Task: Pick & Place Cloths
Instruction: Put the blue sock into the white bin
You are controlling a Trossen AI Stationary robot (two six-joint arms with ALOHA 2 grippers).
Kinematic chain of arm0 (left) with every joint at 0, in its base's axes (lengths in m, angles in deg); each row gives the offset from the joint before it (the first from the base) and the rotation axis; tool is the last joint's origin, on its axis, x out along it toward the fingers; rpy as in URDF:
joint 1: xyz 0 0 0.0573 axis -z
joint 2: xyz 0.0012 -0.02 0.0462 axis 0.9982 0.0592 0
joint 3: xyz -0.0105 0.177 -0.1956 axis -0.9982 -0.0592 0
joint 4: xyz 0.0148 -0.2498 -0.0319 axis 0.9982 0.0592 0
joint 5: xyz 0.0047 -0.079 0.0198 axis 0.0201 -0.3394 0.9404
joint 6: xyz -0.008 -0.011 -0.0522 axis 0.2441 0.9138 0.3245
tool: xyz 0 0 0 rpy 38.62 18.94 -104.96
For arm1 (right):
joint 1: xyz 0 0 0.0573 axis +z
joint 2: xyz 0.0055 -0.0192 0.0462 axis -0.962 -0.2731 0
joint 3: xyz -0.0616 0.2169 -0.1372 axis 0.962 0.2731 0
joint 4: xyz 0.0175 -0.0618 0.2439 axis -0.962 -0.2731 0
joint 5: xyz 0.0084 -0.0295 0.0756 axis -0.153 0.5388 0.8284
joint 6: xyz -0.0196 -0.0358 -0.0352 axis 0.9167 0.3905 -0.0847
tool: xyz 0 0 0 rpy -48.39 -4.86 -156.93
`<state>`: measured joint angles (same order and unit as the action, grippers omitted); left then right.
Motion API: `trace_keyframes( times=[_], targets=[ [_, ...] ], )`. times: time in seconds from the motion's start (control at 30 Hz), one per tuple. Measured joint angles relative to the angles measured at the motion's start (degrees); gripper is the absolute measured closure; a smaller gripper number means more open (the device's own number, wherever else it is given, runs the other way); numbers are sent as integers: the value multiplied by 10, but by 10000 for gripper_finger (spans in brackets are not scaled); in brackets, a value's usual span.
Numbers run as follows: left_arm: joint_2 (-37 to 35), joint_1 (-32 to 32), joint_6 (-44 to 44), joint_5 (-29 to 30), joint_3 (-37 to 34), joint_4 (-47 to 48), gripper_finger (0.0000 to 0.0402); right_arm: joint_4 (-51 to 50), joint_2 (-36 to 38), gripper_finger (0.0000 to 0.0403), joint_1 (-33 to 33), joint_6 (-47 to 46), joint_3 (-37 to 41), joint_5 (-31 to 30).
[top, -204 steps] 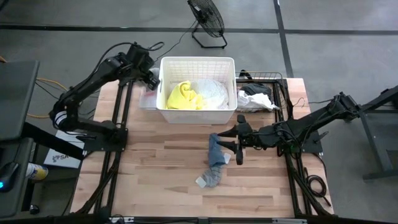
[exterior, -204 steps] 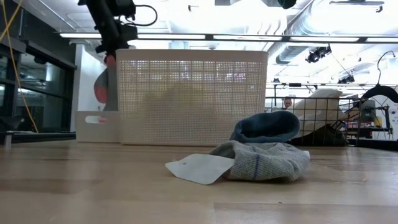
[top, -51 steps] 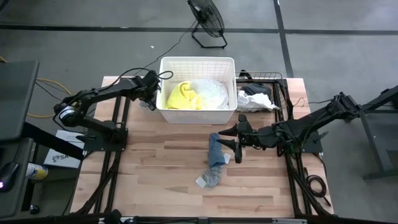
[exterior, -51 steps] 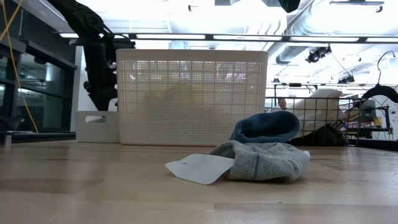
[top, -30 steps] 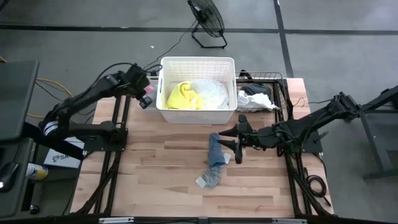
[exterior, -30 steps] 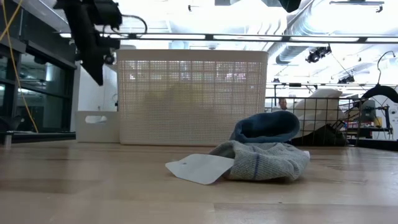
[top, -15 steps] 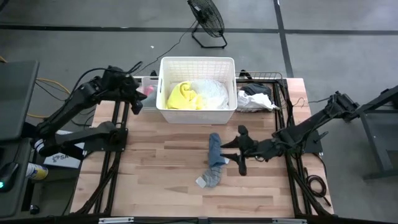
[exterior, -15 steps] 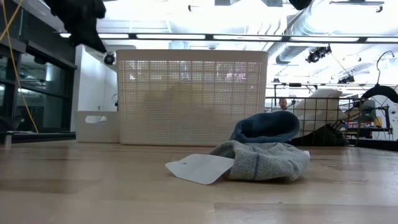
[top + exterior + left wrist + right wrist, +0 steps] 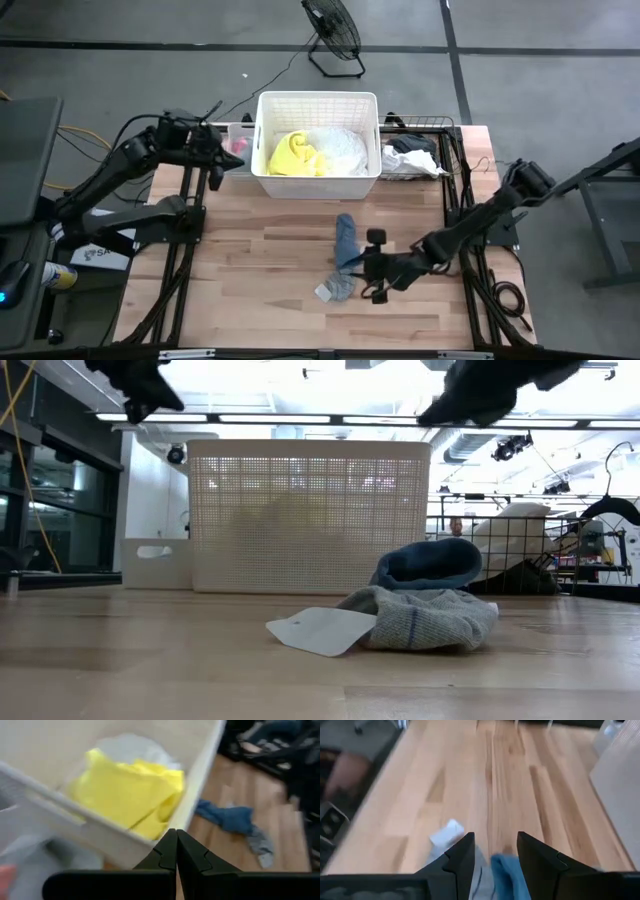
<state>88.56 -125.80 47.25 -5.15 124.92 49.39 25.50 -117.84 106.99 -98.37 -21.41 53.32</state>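
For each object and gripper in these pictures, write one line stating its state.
Yellow cloth: crumpled, in the basket.
White cloth: bunched, in the basket.
White basket: upright.
Blue-grey cloth: crumpled on the table.
Left gripper: shut, empty.
Right gripper: open above the blue-grey cloth.

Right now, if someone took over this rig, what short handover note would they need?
Left gripper: shut, empty, raised beside the white slatted plastic basket.
Right gripper: open, empty, over the blue-grey cloth lying on the wooden table.
Done: bright yellow cloth and a white cloth are in the basket.
Left: the blue-grey cloth; black and white cloths sit in the wire basket to the right.
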Motion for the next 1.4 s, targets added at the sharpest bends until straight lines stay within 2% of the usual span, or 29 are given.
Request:
trace_keyframes(
  times=[0.17, 0.37, 0.53, 0.67, 0.77, 1.03, 1.4],
  targets=[
    [12, 105, 26, 25, 0, -53, 401, -37, -39, 263, -1, 0, 0, 10],
    [22, 238, 60, 103, 0, -88, 401, -69, -68, 263, -1, 25, 0, -8],
    [32, 337, 89, 162, 0, -112, 401, -96, -78, 263, -2, 26, 0, -50],
    [47, 408, 99, 196, 0, -136, 401, -109, -78, 257, -10, 26, 0, -44],
    [62, 454, 100, 223, 0, -151, 401, -107, -78, 233, -17, 30, 0, -15],
    [116, 536, 101, 278, 0, -197, 401, -107, -78, 157, -38, 60, 0, -6],
    [174, 594, 98, 304, 0, -262, 401, -87, -132, 152, -55, 75, 0, -8]
  ],
)
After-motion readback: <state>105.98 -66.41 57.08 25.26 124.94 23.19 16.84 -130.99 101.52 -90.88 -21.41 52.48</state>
